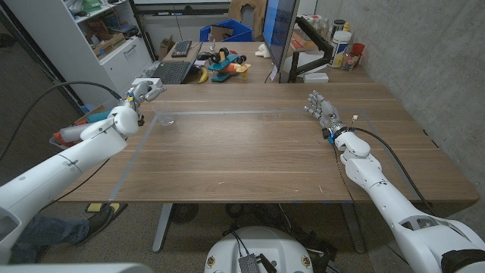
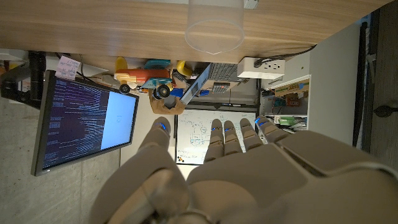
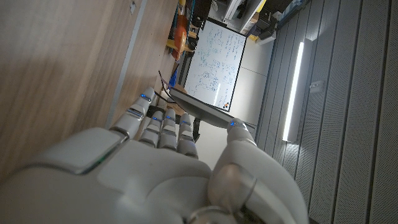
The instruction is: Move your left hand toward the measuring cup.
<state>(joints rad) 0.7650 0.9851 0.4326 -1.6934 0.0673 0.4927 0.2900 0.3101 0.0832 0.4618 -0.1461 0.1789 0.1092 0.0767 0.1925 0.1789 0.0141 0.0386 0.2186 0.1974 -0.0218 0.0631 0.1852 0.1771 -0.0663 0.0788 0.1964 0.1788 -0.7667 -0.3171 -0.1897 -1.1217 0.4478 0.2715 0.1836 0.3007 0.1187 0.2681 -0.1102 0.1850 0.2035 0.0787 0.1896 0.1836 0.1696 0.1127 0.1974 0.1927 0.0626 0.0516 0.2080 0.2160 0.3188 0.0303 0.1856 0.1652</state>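
left hand (image 1: 145, 89): raised over the table's far left corner, fingers straight and spread, holding nothing; in the left wrist view the hand (image 2: 217, 168) shows its palm with fingers reaching out, apart from the cup
measuring cup (image 1: 166, 119): clear plastic, faint, standing on the table near the far left corner, just inside the tape outline; near the left hand, not touched by it; in the left wrist view the cup (image 2: 215, 25) shows its round rim with a small spout
right hand (image 1: 321, 110): over the table's right side toward the far edge, fingers straight and slightly apart, holding nothing; it does not touch the wood; right wrist view shows the hand (image 3: 168, 162) with fingers extended beside the tabletop
table (image 1: 250, 152): wooden, with a pale tape rectangle (image 1: 227, 113) marked on the top
monitor (image 1: 279, 34): beyond the far edge, seen edge-on; screen lit in the left wrist view
laptop (image 1: 171, 71): open, past the far left corner
toys (image 1: 221, 64): coloured, on the desk behind the far edge
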